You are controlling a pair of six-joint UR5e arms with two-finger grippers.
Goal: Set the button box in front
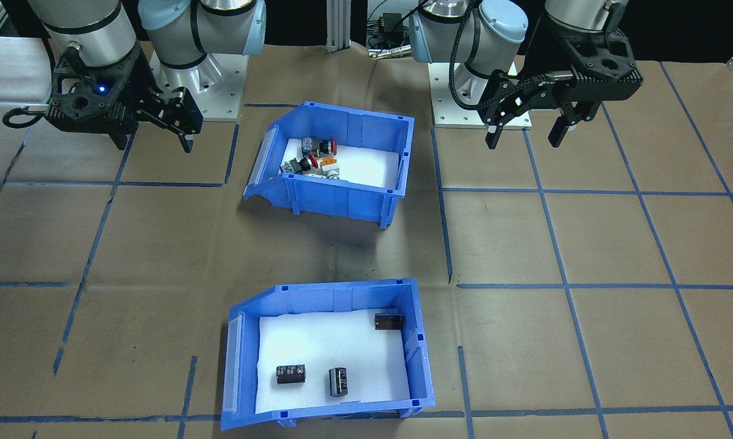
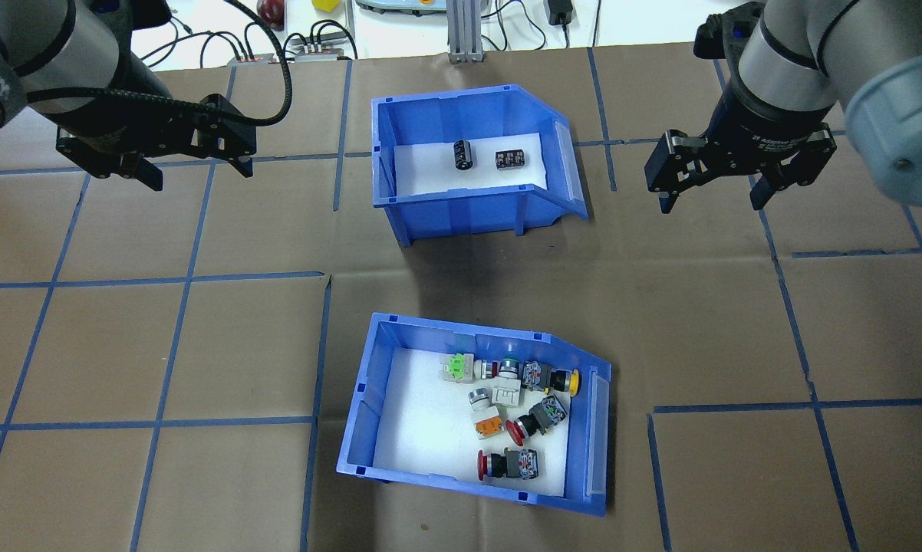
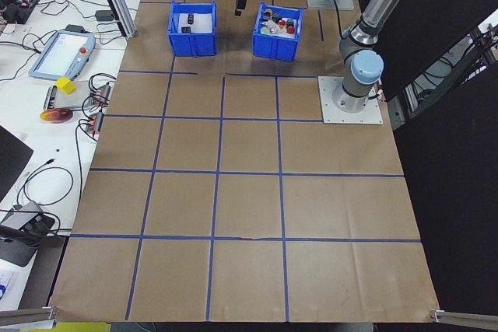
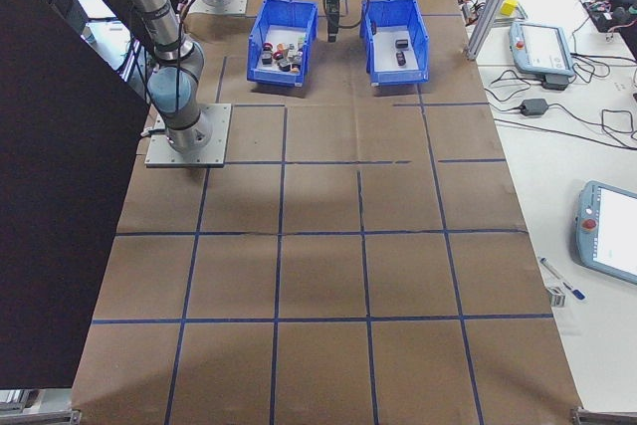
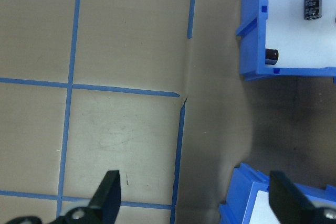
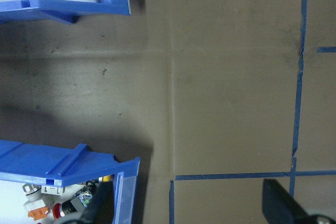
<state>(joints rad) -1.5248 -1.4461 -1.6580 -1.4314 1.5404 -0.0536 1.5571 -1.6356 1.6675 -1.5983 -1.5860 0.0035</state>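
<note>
Overhead exterior: both grippers, left (image 2: 194, 161) and right (image 2: 712, 192), hover with open, empty jaws; risk: grabbing the lookalike blue plastic capacitor bin (image 2: 469, 207) instead of the blue foam-lined button box (image 2: 400, 468).

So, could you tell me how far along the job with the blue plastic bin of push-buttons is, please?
Nothing looks done yet. The blue plastic bin of push-buttons sits untouched on the robot's side of the table, with the blue bin of dark capacitors beyond it. Nothing is in hand: the left gripper and right gripper are both open, off to either side. Approach, grasp and placement remain.
</note>
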